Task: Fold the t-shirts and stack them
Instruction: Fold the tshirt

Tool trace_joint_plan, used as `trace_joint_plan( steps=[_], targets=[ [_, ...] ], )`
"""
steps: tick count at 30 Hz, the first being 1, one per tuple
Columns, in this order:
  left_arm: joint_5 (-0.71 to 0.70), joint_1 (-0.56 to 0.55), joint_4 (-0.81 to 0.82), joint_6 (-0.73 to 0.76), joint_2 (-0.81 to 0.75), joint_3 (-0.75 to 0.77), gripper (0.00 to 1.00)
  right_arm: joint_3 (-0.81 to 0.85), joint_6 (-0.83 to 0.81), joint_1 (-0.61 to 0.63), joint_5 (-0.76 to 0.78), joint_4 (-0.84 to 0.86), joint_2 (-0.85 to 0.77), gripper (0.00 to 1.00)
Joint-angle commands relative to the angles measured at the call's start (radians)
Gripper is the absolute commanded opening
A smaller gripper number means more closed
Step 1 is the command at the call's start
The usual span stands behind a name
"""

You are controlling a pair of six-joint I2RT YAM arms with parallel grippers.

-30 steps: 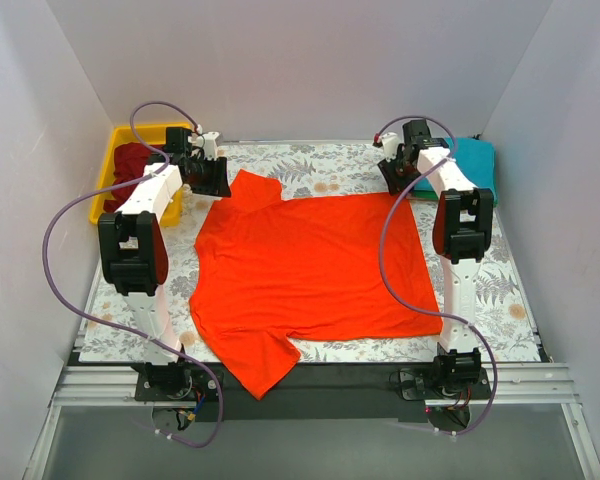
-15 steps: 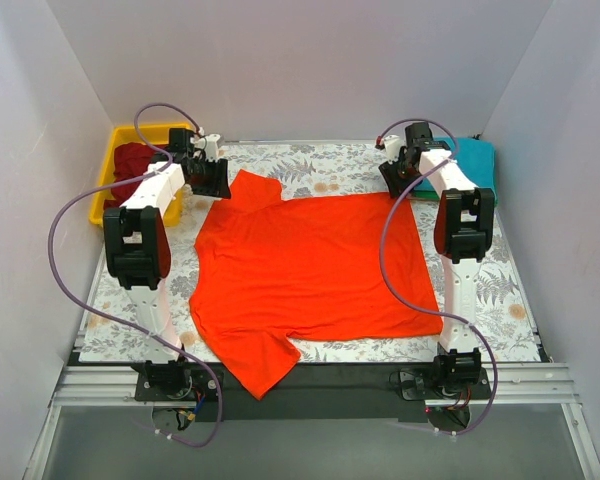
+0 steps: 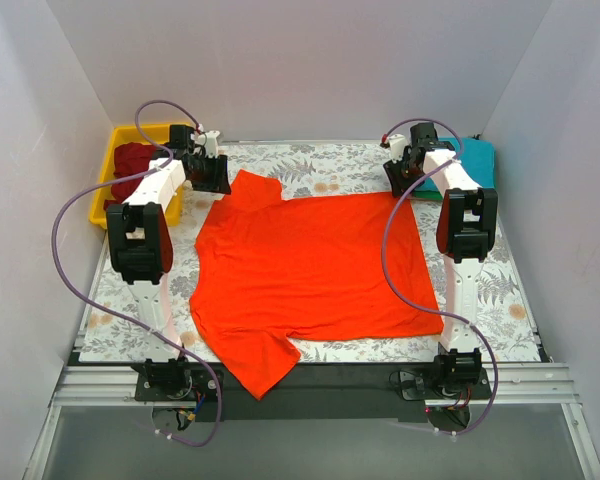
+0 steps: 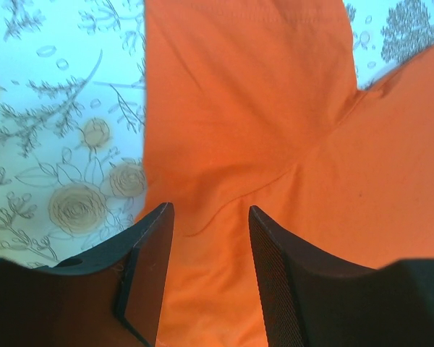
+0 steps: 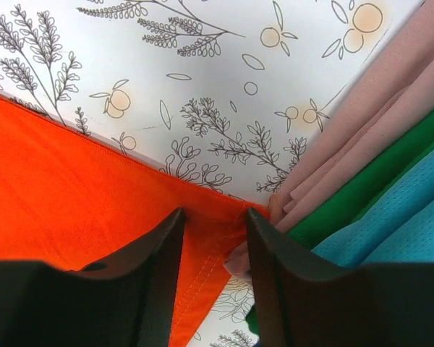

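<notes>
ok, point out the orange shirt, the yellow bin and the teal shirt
orange-red shirt (image 3: 310,270), top external view, middle of the torso.
yellow bin (image 3: 121,131), top external view, far rim near its left corner.
teal shirt (image 3: 477,158), top external view, top of the folded cloth.

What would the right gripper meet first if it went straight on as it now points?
Probably the corner of the orange-red t-shirt, just ahead of the right gripper; depth is unclear.
</notes>
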Motion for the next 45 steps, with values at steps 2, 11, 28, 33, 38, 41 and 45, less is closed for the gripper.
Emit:
trace_joint_plan(
  steps=[2,11,28,33,38,41,45],
  targets=[
    [-0.006,0.006,0.018,-0.025,0.055,0.089,0.45,-0.035,-0.003,-0.017,0.007,-0.016,0.039,0.36],
    [-0.032,0.003,0.007,-0.049,0.267,0.309,0.43,-0.029,-0.013,-0.011,-0.020,-0.032,0.033,0.01],
    [-0.199,-0.113,0.096,0.044,0.388,0.350,0.43,-0.046,-0.023,0.006,-0.040,-0.050,0.003,0.01],
    [-0.213,-0.120,0.104,0.029,0.422,0.410,0.20,-0.061,-0.019,0.006,-0.056,-0.053,-0.013,0.01],
    [-0.219,-0.120,0.127,0.009,0.364,0.413,0.00,-0.061,-0.014,0.006,-0.069,-0.059,-0.042,0.01],
    [-0.207,-0.118,0.166,0.012,0.278,0.357,0.00,-0.067,-0.016,0.006,-0.077,-0.058,-0.069,0.01],
    [-0.163,-0.117,0.225,0.018,0.153,0.262,0.00,-0.085,-0.019,0.004,-0.088,-0.058,-0.111,0.01]
  ],
)
